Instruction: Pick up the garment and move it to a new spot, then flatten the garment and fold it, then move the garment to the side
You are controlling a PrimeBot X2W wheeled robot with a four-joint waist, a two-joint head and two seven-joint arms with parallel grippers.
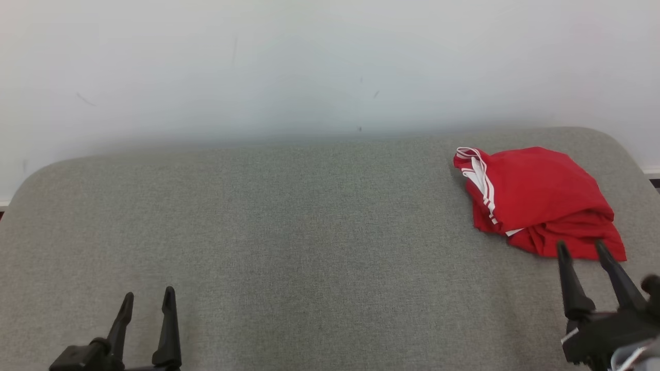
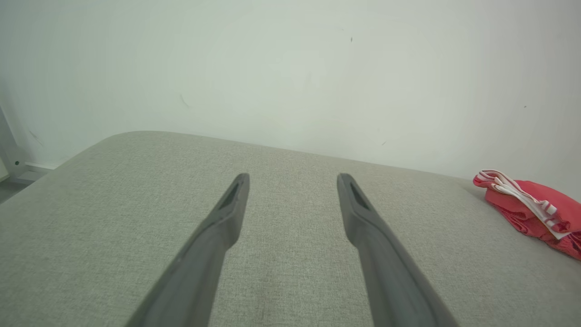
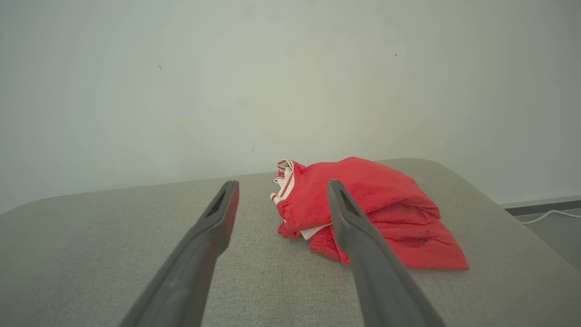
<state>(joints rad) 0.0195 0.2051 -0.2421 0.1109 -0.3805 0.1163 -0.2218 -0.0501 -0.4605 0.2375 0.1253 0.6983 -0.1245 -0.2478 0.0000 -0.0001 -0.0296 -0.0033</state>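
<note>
One crumpled garment (image 1: pixel 541 201) lies with stripes (image 1: pixel 483 185) facing left.

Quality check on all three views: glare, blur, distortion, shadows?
Head view: flat, even light, no glare; wall fades hazily into the table edge. Left wrist view: wide-angle stretches the left gripper, soft near the lens. Right wrist view: garment sharp with slight shadow beneath, right gripper likewise soft.

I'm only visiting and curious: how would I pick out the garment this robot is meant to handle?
Find the grey padded surface against the pale wall. Near its far right corner, just beyond the right gripper, lies the garment. Its bunched bright red cloth with white striped trim stands out from the grey around it.
</note>
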